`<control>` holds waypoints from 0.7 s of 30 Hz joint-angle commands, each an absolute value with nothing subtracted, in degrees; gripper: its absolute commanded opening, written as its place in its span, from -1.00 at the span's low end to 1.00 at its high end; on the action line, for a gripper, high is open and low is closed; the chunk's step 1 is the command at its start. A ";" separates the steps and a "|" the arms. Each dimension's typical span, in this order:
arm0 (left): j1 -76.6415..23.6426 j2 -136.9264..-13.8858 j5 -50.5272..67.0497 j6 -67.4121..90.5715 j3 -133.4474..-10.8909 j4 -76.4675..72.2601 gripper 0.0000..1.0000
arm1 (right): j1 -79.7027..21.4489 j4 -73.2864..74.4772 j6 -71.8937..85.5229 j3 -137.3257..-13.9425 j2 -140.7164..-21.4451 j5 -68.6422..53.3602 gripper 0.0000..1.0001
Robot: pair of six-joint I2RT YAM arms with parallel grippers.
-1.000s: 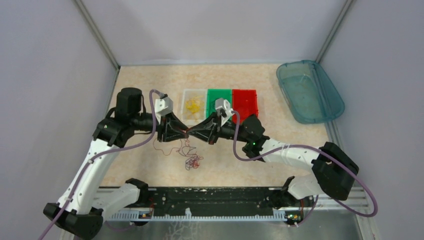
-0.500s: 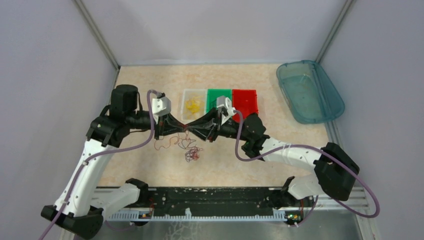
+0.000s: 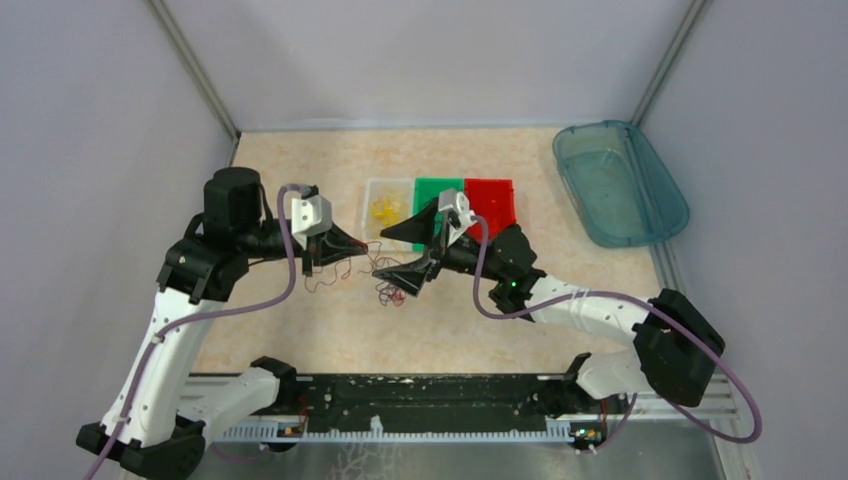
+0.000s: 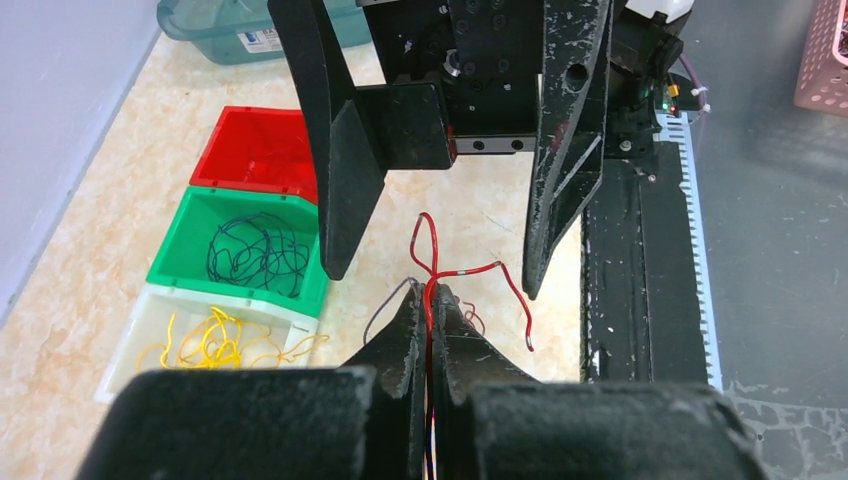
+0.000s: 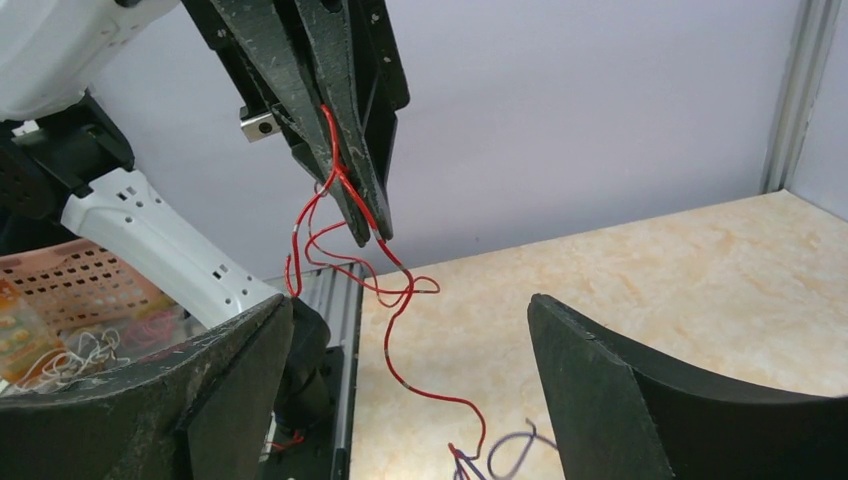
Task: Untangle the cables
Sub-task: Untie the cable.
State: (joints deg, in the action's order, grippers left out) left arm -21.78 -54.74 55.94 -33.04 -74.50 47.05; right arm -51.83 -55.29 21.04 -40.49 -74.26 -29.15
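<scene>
Two bins hold sorted cables: yellow wires (image 4: pixel 210 340) in the white bin (image 4: pixel 135 335), dark wires (image 4: pixel 250 250) in the green bin (image 4: pixel 235 292); the red bin (image 4: pixel 255 150) looks bare. Your left gripper (image 4: pixel 430 295) pinches a red wire (image 4: pixel 432 250) aloft; your right gripper (image 3: pixel 392 254) gapes alongside. The tangle (image 3: pixel 388 288) beneath awaits sorting.

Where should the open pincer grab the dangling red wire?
Probably on the free stretch of the red wire just below the shut left pincer, above where it curls. The right pincer faces it with its jaws wide, so come straight in from that side, one finger on each side of the hanging strand.
</scene>
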 commanded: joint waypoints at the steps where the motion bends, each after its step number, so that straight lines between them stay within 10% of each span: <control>1: -21.97 -54.22 57.42 -32.45 -75.68 44.92 -1.00 | -51.55 -56.33 19.19 -40.68 -72.06 -31.57 0.81; 7: -22.04 -53.89 58.61 -28.12 -77.34 41.26 -1.00 | -51.52 -57.76 19.94 -42.51 -76.93 -34.61 0.78; 21: -21.99 -53.91 57.73 -22.26 -81.56 36.22 -1.00 | -52.73 -73.67 32.71 -44.80 -91.28 -37.52 -0.07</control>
